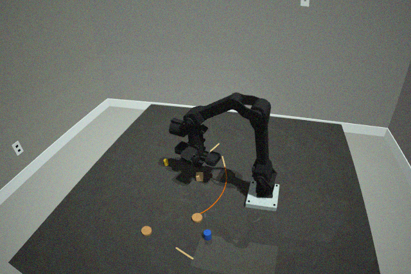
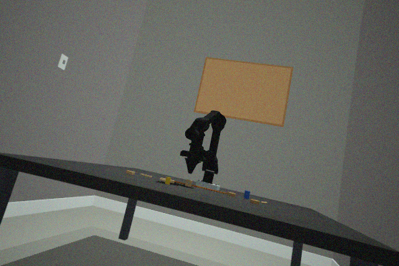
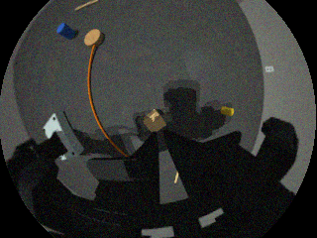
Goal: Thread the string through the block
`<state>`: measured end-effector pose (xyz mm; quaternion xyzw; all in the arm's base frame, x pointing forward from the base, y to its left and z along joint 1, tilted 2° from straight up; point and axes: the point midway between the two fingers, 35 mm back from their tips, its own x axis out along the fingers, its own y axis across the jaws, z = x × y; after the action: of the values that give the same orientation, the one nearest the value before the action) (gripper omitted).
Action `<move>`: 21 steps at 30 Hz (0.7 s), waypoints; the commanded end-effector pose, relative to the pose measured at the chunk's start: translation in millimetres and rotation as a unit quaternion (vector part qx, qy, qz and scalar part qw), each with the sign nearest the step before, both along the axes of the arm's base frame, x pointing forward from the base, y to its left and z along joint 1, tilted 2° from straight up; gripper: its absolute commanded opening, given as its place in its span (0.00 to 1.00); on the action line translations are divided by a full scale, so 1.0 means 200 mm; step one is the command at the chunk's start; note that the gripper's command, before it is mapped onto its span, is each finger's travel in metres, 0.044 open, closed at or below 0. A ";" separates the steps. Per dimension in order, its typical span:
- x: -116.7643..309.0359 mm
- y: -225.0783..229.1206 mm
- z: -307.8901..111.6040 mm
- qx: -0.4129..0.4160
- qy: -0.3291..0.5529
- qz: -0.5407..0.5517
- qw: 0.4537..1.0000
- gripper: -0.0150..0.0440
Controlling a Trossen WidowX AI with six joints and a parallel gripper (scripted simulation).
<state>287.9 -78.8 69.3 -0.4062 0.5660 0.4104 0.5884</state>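
The wooden block [image 1: 199, 176] sits on the dark table; it also shows in the wrist view [image 3: 155, 119]. An orange string [image 1: 221, 192] curves from the round button [image 1: 196, 217] up to its thin stick [image 1: 223, 160], which lies flat on the table to the right of the block. My gripper [image 1: 194, 165] points down, hovering just above and behind the block, apart from the stick. Its fingers stand nearly together with nothing between them. In the wrist view the string [image 3: 94, 102] runs from the button [image 3: 93, 38] and disappears behind my left finger; the gripper [image 3: 160, 145] is just below the block.
A loose stick [image 1: 214, 147] lies behind the gripper and another [image 1: 183, 253] near the front. A second button [image 1: 146, 230], a blue cylinder [image 1: 207, 234] and a small yellow piece [image 1: 165, 162] are on the table. The arm's base [image 1: 262, 197] stands to the right.
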 end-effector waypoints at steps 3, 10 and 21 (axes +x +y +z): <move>-0.10 -0.14 0.00 0.004 0.008 -0.272 0.962 0.57; -0.26 -0.30 -0.01 0.010 0.017 -0.638 0.769 0.88; -0.48 -0.46 -0.03 0.012 0.023 -0.925 0.379 1.00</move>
<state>242.2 -142.4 67.0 0.0625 0.7006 -0.0446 0.7094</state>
